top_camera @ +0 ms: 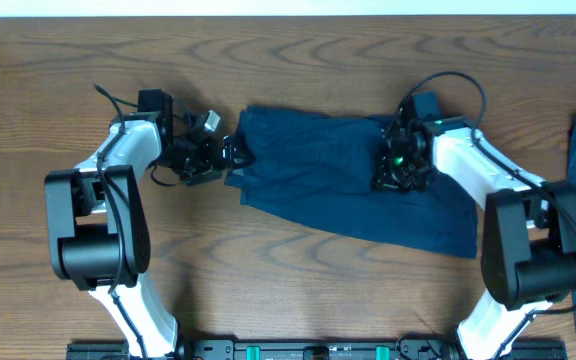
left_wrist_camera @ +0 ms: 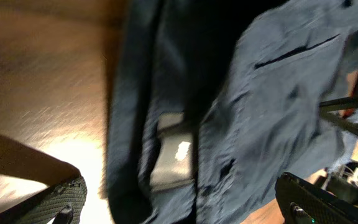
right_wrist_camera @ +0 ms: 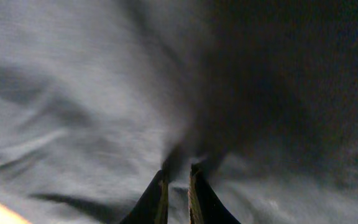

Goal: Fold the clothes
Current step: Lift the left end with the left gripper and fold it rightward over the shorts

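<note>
Right tool (right_wrist_camera: pixel 178 171) bends down, seemingly pinching the clothes (top_camera: pixel 318 170); left tool (top_camera: pixel 228 160) spread.

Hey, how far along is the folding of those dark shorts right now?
Early on. The navy garment lies across the table, already folded in half lengthwise. In hand: the right gripper is shut on its fabric partway along; the left gripper is open at the waistband end. The rest of the folding looks left to do.

Clothes (top_camera: pixel 338 185) on table (top_camera: pixel 268 290), left claw (top_camera: pixel 230 160) at edge, right claw (top_camera: pixel 399 172) atop
</note>
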### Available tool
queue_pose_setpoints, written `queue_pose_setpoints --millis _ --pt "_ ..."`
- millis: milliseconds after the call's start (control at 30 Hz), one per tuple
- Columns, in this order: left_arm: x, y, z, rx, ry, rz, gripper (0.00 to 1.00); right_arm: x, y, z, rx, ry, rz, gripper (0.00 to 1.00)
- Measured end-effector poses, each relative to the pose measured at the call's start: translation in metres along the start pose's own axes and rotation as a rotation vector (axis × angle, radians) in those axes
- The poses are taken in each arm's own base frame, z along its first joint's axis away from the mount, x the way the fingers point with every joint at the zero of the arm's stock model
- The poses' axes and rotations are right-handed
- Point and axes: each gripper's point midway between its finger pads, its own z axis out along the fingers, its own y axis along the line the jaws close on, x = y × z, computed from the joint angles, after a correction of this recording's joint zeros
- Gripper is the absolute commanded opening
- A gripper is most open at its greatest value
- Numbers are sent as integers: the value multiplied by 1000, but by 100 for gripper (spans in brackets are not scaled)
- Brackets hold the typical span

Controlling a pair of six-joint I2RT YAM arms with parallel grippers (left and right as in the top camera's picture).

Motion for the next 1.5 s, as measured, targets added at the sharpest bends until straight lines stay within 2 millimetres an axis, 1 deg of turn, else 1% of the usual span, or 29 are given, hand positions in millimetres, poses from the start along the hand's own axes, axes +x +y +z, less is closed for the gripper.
queue_pose_setpoints --millis 133,200,367,433,467,500,533,600,633,667,700,800,867,967,1033,1100,1167,1267,1333,1367,1400,1433,1500 --pt "-3 -13 14 30 15 45 98 -1 -8 2 43 -4 21 12" --pt "-3 -21 22 40 27 71 95 -1 -10 2 57 -9 24 12" --pt "-2 -41 44 83 56 135 84 -2 -14 2 76 -15 28 12" --pt "-1 -47 52 92 63 146 74 -3 -14 2 79 -16 28 12" --pt "-1 -48 55 92 66 147 64 -3 -15 2 82 -17 28 12" --pt "-1 -50 57 93 69 145 56 -3 -15 2 83 -18 28 12" --pt "0 -49 61 84 74 145 45 -3 -15 2 85 -17 29 12" --pt "3 -47 67 78 87 131 27 -3 -16 2 90 -17 29 12" --pt "5 -45 69 76 94 123 15 -2 -16 2 91 -16 30 11" --pt "7 -44 71 72 102 114 9 -2 -17 2 93 -15 30 10" --pt "10 -42 73 69 110 105 6 -2 -17 2 94 -15 30 10" --pt "18 -41 72 65 145 65 6 0 -18 2 97 -8 34 7" --pt "27 -38 69 38 187 20 6 5 -19 1 94 17 51 6" --pt "43 -28 52 -94 267 -51 6 8 -18 -3 61 31 76 6" --pt "49 -19 31 -228 311 -77 6 5 -14 -11 22 15 85 6" --pt "46 -14 3 -356 320 -67 6 -1 -9 -27 -15 -30 86 6" --pt "34 -19 -29 -463 292 -27 6 -9 -3 -49 -49 -98 79 8" --pt "6 -44 -82 -576 176 64 6 -22 6 -87 -93 -221 60 9" --pt "-9 -67 -111 -614 90 126 6 -29 9 -108 -113 -288 48 9" --pt "-12 -77 -121 -627 59 149 6 -30 10 -116 -119 -311 48 9" --pt "-14 -89 -129 -638 32 176 6 -31 10 -119 -121 -320 48 9" --pt "-14 -99 -133 -646 17 203 6 -32 10 -123 -125 -329 51 9" --pt "-10 -114 -129 -654 15 245 6 -31 7 -124 -123 -329 60 9"
